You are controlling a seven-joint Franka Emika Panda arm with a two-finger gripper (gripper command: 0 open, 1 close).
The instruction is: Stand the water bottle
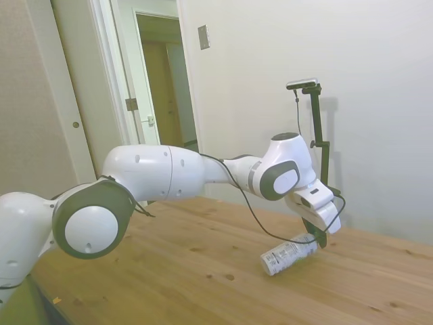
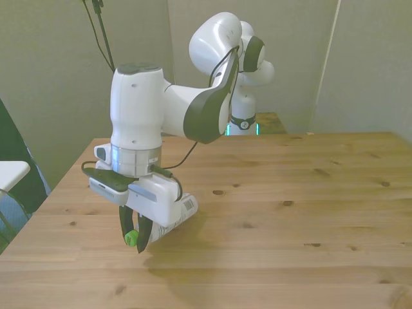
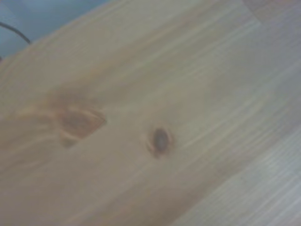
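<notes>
One water bottle (image 1: 289, 256) is all I have to deal with, and my pincer (image 2: 134, 239) is pinching it at the green cap end, the dark fingers (image 2: 123, 225) closed on either side of the neck. In the side view the bottle hangs tilted, cap end raised in the grip and base end down toward the surface (image 2: 290, 219); I cannot tell whether the base touches the wood or hovers just above it. In the front view it sits near the surface's left edge, toward the near corner, with the label end poking out behind the wrist. The wrist view gives me only blurred wood grain and a knot, so no help there. I judge the bottle light and apparently close to empty, with thin white walls that would dent if I squeezed the body, and smooth plastic that could slip or swivel between the pads. The cap and neck are the stiffest part, so holding there seems right. For standing it, I expect the body to swing under the cap as I rotate the wrist, so I would move slowly and set the base flat before letting go, since a light bottle tips easily.
</notes>
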